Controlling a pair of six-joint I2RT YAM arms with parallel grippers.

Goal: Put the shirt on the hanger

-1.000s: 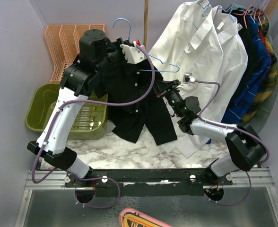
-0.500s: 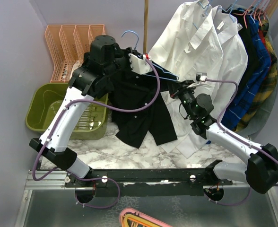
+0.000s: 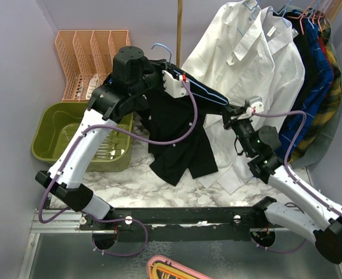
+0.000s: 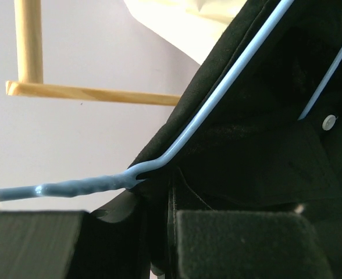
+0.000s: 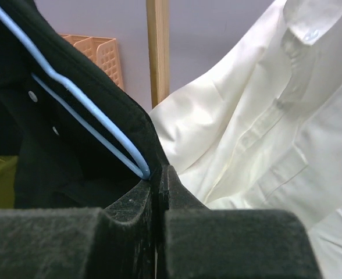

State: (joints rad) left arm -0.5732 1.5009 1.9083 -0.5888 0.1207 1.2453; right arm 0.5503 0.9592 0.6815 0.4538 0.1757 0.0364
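The shirt (image 3: 177,139) hangs in the air above the marbled desk (image 3: 124,183). It is black and soft with small pale buttons, and is draped over the hanger (image 4: 78,186), whose blue wire runs inside the shoulder. The left hand (image 4: 159,232) is pinched tight on shirt cloth at the hanger's neck. The right hand (image 5: 159,195) is closed on the shirt's shoulder at the wire's far corner. The step seems to be seating that shoulder: ease the cloth outward over the corner, hold the wire level, and avoid snagging the white shirts (image 3: 246,64) just beside.
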